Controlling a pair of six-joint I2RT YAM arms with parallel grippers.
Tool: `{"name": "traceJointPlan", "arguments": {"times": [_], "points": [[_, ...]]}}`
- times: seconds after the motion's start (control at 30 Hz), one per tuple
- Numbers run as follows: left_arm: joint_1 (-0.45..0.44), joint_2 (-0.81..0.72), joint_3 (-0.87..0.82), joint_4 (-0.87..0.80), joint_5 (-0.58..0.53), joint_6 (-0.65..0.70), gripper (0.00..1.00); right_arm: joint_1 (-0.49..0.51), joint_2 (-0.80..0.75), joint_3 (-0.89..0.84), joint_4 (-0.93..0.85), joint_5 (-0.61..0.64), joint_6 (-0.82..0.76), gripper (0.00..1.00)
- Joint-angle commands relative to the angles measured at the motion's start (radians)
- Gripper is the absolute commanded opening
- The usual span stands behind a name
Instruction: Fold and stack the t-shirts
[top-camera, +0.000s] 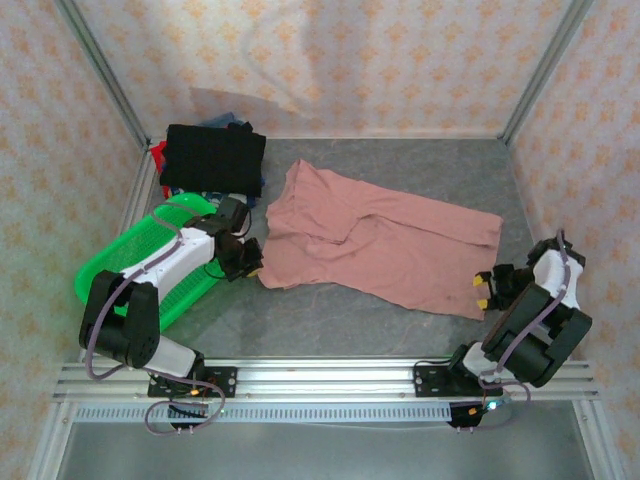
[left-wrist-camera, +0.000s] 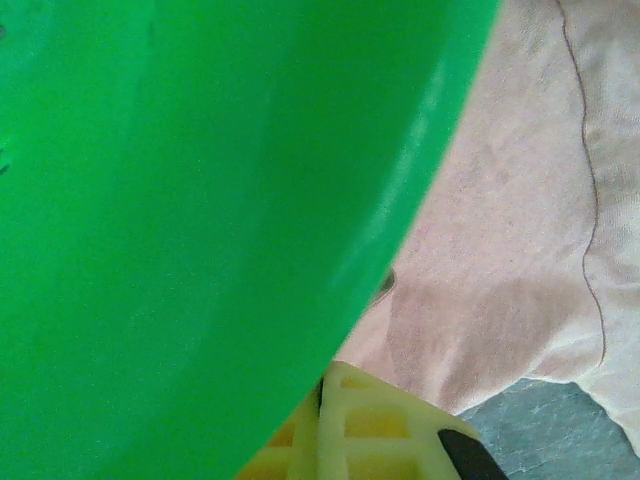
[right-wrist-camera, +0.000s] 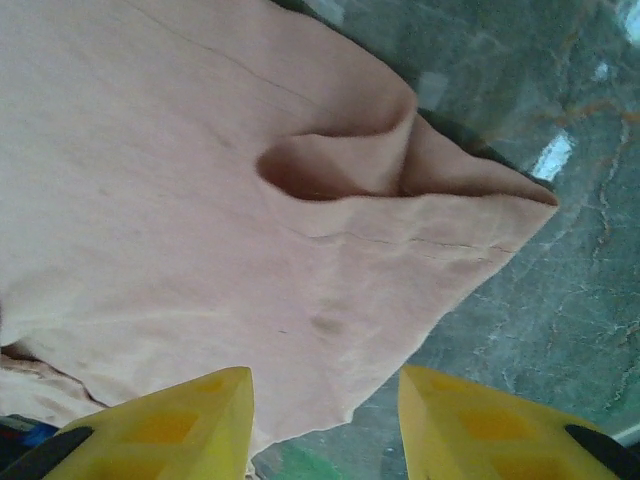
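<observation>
Right gripper (right-wrist-camera: 322, 400) has its fingers part open and empty, with the pink t-shirt (top-camera: 380, 235) lying flat on the grey table (top-camera: 330, 320), its corner right at the tips. Left gripper (top-camera: 247, 262) is shut at the shirt's left edge, and the green basket (top-camera: 120, 262) blocks its camera. The black shirt (top-camera: 212, 158) lies folded far left.

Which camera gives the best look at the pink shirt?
The top view: the whole pink shirt lies spread on the table. The left wrist view catches a patch beside the green basket; the right wrist view shows one puckered corner up close.
</observation>
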Motion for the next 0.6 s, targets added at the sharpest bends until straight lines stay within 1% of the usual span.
{"name": "traceJointPlan", "arguments": {"times": [0.0, 0.27, 0.57], "points": [[-0.006, 0.024, 0.002, 0.015, 0.008, 0.022, 0.00, 0.011, 0.032, -0.038, 0.046, -0.002, 0.032, 0.44], [-0.006, 0.019, 0.009, 0.015, 0.002, 0.025, 0.00, 0.030, 0.137, -0.007, 0.135, 0.019, 0.062, 0.45], [-0.006, 0.005, 0.009, 0.008, -0.009, 0.022, 0.00, 0.034, 0.199, 0.013, 0.199, 0.034, 0.090, 0.46]]}}
